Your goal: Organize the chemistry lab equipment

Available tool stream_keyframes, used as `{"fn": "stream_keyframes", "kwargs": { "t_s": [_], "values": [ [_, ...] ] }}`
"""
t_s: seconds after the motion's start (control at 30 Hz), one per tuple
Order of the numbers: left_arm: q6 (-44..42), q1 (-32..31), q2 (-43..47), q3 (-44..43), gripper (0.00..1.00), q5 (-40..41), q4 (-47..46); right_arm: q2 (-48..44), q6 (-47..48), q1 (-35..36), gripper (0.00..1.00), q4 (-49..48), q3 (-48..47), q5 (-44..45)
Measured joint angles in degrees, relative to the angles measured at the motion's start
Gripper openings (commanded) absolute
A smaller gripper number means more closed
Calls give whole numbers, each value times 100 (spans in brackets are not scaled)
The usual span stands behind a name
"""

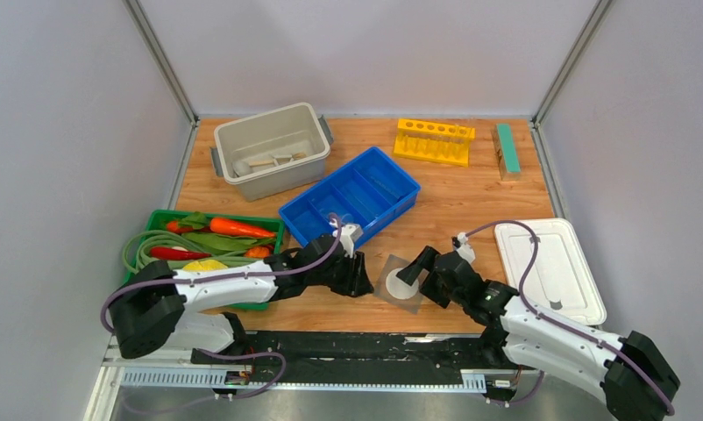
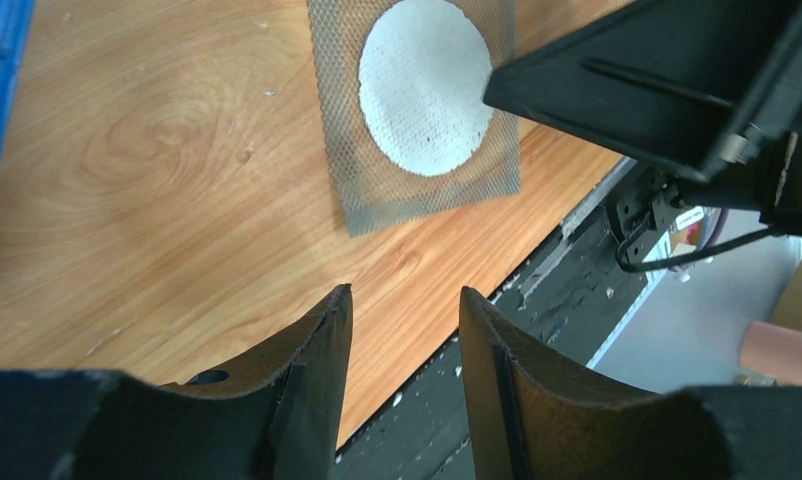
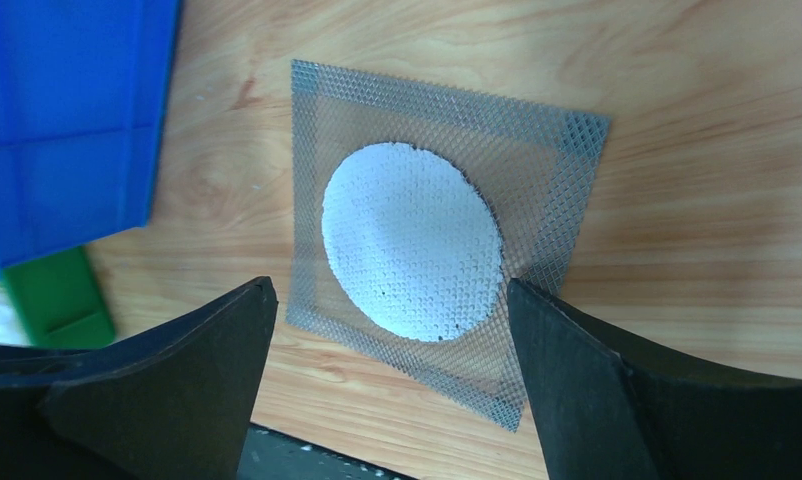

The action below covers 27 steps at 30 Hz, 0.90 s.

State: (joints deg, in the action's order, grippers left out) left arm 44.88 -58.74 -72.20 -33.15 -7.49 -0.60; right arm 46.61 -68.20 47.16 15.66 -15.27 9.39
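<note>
Two grippers flank one flat piece in the top view. Your right gripper (image 1: 425,276) hangs over the mesh square (image 1: 402,284), and your left gripper (image 1: 361,279) sits just beside it on the opposite side. The blue tray (image 1: 348,195) lies beyond both, further from the bases.

From the left wrist, the left gripper (image 2: 405,300) has its jaws partly apart with nothing between them. The mesh square (image 2: 367,150) lies ahead of its fingertips, flat on the wooden surface (image 2: 157,180), and a finger of the other arm crosses above its far corner. Keep this arm out of the way, or use it only to stop the sheet sliding.

From the right wrist, the right gripper (image 3: 392,290) stands wide and empty, and the mesh square (image 3: 547,180) with its white disc (image 3: 412,240) lies ahead of and between the fingers. One finger sits over the sheet's edge; I cannot tell whether it touches.

The step looks like lifting this sheet. It is thin and lies flat, so a pinch straight down will probably skate over it. Come in low, get one fingertip under a corner, and close slowly. If it only slides, ease it towards the near rim of the surface to expose an edge.
</note>
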Motion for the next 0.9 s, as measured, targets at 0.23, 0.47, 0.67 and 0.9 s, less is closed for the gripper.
{"fn": "stream_keyframes", "kwargs": {
  "t_s": [0.23, 0.47, 0.67, 0.9],
  "values": [
    [328, -260, -841, 2, 51, 111, -391, -1012, -595, 2, 91, 136, 372, -24],
    [422, -424, -1088, -7, 51, 402, -391, -1362, -765, 2, 92, 291, 442, 57],
    [586, -428, -1366, -87, 51, 483, -678, -1360, -863, 2, 92, 240, 627, 61],
    [765, -417, -1631, -118, 46, 387, -1139, -1325, -892, 0, 92, 199, 636, 144]
  ]
}}
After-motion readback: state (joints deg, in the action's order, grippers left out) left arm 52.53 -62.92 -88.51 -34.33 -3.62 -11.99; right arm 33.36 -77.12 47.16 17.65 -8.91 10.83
